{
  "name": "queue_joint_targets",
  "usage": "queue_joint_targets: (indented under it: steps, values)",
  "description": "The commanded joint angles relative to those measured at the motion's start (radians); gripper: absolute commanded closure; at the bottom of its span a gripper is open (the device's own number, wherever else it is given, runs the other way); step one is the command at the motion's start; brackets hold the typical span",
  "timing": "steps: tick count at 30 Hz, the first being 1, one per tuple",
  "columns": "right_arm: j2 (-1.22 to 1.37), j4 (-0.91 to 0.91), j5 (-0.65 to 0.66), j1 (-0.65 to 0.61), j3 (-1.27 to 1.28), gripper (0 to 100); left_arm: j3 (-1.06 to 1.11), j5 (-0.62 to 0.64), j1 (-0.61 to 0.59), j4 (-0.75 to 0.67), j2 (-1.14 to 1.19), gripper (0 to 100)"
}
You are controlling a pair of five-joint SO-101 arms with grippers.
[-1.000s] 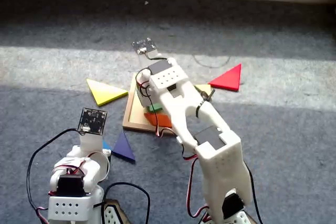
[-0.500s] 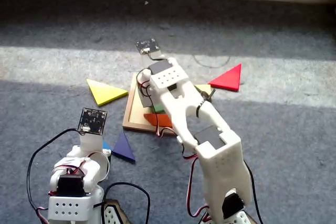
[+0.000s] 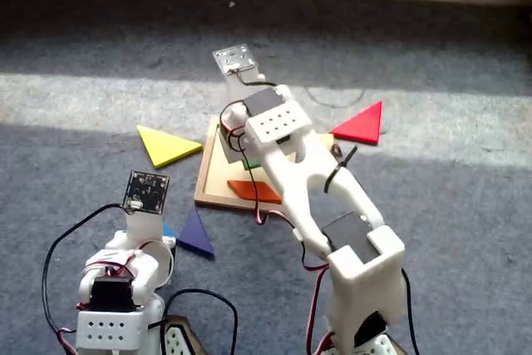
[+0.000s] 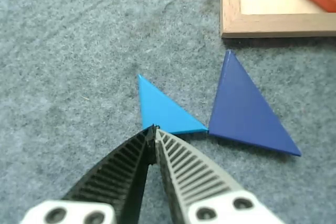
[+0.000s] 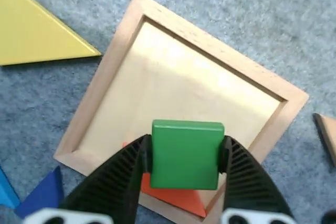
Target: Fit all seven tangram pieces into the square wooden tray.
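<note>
High camera looks down over everything. Left wrist camera hugs the carpet (image 4: 63, 51), catching a corner of the tray (image 4: 262, 25); right wrist camera stares down into that same tray, close.

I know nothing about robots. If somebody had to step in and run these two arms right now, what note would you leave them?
Right gripper: shut on the green square, held over the wooden tray.
Left gripper: shut, empty, tips at the edge of the light blue triangle.
Done: the orange piece lies in the tray.
Left: set the green square in, then the light blue triangle, dark blue triangle, two yellow triangles and red triangle, all on the carpet outside the tray.
</note>
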Motion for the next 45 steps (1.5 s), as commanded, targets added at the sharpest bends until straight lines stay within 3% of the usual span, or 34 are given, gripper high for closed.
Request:
queue_joint_targets:
  steps: [1, 8, 15, 23, 28, 35, 45]
  values:
    - [-0.082, -0.021, 0.009, 0.013, 0.005, 82.8, 0.019, -0.003, 0.013, 0.006, -0.041, 99]
    - [-0.01, -0.045, 0.011, 0.013, 0.012, 74.8, 0.019, -0.003, 0.013, 0.006, -0.041, 99]
    - [0.041, -0.039, 0.011, 0.005, 0.008, 74.8, 0.019, -0.003, 0.013, 0.006, -0.041, 99]
    - [-0.259, 0.062, 0.054, 0.036, 0.067, 76.2, 0.019, -0.003, 0.013, 0.006, -0.041, 99]
    - [-0.486, 0.062, 0.06, 0.111, 0.239, 83.0, 0.019, -0.003, 0.013, 0.006, -0.041, 99]
    - [-0.788, 0.064, 0.061, 0.239, 0.441, 84.7, 0.019, -0.003, 0.013, 0.006, -0.041, 99]
    - [-0.943, -0.022, 0.107, 0.499, 0.727, 84.7, 0.019, -0.003, 0.013, 0.006, -0.041, 99]
